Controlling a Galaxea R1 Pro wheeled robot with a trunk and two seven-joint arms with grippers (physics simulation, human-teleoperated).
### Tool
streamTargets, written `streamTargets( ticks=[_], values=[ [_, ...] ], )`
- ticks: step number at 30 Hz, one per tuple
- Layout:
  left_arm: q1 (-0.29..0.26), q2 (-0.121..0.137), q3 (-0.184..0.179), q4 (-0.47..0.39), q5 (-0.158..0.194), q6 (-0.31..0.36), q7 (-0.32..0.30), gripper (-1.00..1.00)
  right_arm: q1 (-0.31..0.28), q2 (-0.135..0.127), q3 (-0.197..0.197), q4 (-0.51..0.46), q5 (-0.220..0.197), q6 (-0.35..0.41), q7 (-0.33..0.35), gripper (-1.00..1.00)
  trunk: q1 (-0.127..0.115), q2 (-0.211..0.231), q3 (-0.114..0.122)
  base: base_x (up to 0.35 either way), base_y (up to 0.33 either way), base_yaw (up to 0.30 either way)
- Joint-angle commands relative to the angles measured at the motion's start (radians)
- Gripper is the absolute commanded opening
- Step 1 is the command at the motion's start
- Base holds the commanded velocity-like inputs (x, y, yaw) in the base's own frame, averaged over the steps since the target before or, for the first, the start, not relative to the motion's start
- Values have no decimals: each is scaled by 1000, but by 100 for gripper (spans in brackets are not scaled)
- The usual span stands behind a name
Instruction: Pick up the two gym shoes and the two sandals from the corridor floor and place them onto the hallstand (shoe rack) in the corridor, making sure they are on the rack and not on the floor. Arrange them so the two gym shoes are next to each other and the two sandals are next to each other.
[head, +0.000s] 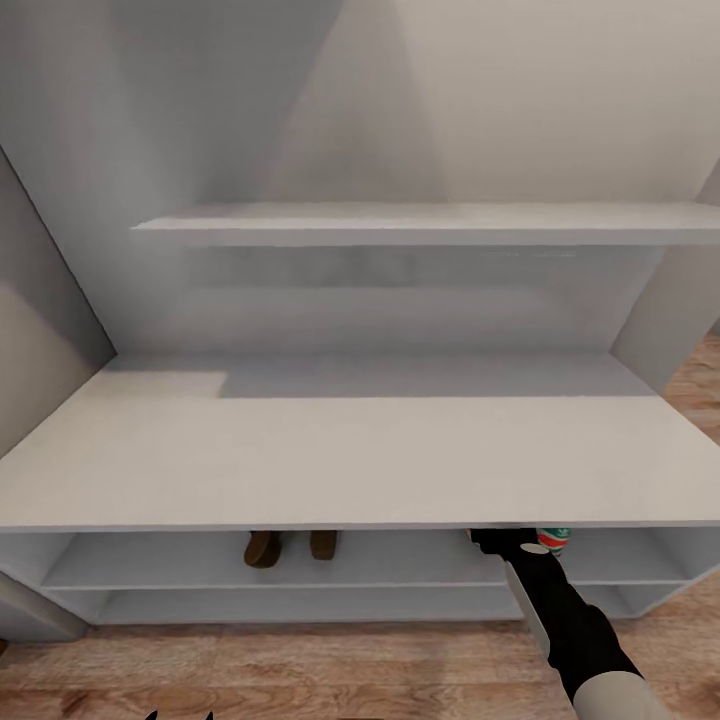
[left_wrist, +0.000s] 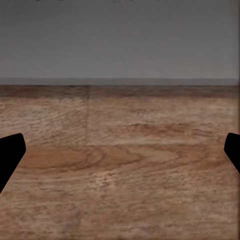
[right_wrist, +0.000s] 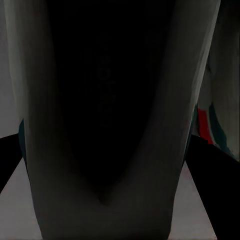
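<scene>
Nearest, the left gripper (left_wrist: 120, 150) hangs over the wood-plank corridor floor (left_wrist: 120, 165), fingers wide apart, nothing between them. The right arm (head: 575, 630) extends forward and down, wrist passing under the top board of the white hallstand (head: 330, 460). Its right gripper (right_wrist: 107, 200) is clamped on a gym shoe (right_wrist: 107, 100), red and green showing at the upper shelf (head: 553, 541). Two brown sandals (head: 290, 546) sit side by side further left on that shelf. Beyond, the floating shelf (head: 430, 222).
</scene>
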Motion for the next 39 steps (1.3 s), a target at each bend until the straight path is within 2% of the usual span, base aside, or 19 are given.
streamTargets(
  ticks=[1,4,5,13,39],
  values=[
    [0,0,4,1,6,-1,-10,100,0,-1,3,-1,-3,5,-6,-100,0,0,-1,57,-50,0],
    [0,0,5,1,6,-1,-10,100,0,-1,3,-1,-3,5,-6,-100,0,0,-1,33,-28,0],
    [0,0,4,1,6,-1,-10,100,0,-1,3,-1,-3,5,-6,100,0,0,-1,15,-13,0],
    [0,1,6,1,6,-1,-10,100,0,-3,4,-1,-3,5,-6,100,0,0,-1,-47,-2,0],
    [0,1,6,0,6,-1,-10,100,0,-4,4,-1,-3,5,-6,100,0,0,-1,-330,-2,0]
  ],
)
